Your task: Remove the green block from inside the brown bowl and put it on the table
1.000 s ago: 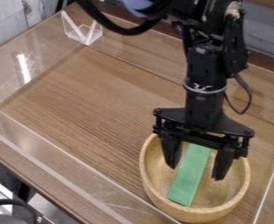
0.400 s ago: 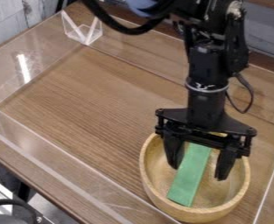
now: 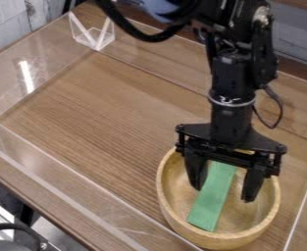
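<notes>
A green block [image 3: 214, 197] lies tilted inside the brown bowl [image 3: 173, 199] at the lower right of the table [image 3: 103, 108]. My gripper [image 3: 227, 185] points down into the bowl with its jaws open wide. One finger [image 3: 196, 174] stands left of the block's upper end and the other finger [image 3: 255, 184] stands to its right. The block's top end sits between the fingers, not clamped. The black arm rises behind the bowl and hides part of its far rim.
Low clear acrylic walls [image 3: 44, 157] border the tabletop along the left and front. A clear bracket [image 3: 90, 35] stands at the back left corner. Bare wood grain stretches left of the bowl.
The gripper has crept very slightly to the right over the bowl; the jaws stay open and the green block has not moved.
</notes>
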You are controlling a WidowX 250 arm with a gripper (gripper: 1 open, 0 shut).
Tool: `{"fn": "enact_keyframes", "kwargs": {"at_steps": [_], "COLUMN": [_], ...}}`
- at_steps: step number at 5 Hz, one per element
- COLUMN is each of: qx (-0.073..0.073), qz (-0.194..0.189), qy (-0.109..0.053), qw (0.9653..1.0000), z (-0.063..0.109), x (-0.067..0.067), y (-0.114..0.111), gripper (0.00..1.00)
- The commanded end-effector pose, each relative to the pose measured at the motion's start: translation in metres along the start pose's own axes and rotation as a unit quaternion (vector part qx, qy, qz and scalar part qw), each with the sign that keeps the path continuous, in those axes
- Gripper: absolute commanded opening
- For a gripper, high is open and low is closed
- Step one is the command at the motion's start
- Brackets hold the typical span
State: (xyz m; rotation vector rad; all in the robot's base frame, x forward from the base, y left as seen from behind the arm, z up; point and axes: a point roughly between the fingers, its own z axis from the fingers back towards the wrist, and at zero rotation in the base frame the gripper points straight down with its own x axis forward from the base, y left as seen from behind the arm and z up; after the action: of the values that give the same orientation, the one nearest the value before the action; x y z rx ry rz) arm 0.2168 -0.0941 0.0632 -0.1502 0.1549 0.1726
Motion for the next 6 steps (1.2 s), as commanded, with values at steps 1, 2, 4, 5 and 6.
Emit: {"fn": "enact_keyframes", "kwargs": {"at_steps": [1, 2, 4, 5, 6], "qx": [-0.010, -0.010, -0.008, -0.008, -0.005], "qz": [0.003, 0.004, 0.007, 0.010, 0.008], "qy": [-0.019, -0.020, -0.021, -0.023, -0.018], "qw": [0.9998, 0.9997, 0.9997, 0.9997, 0.9998], "z": [0.001, -0.008, -0.028, -0.032, -0.025], "x": [0.007, 0.008, 0.011, 0.012, 0.009], "y": [0.000, 0.001, 0.003, 0.003, 0.004], "gripper": [1.00, 1.00, 1.00, 0.00, 0.00]}}
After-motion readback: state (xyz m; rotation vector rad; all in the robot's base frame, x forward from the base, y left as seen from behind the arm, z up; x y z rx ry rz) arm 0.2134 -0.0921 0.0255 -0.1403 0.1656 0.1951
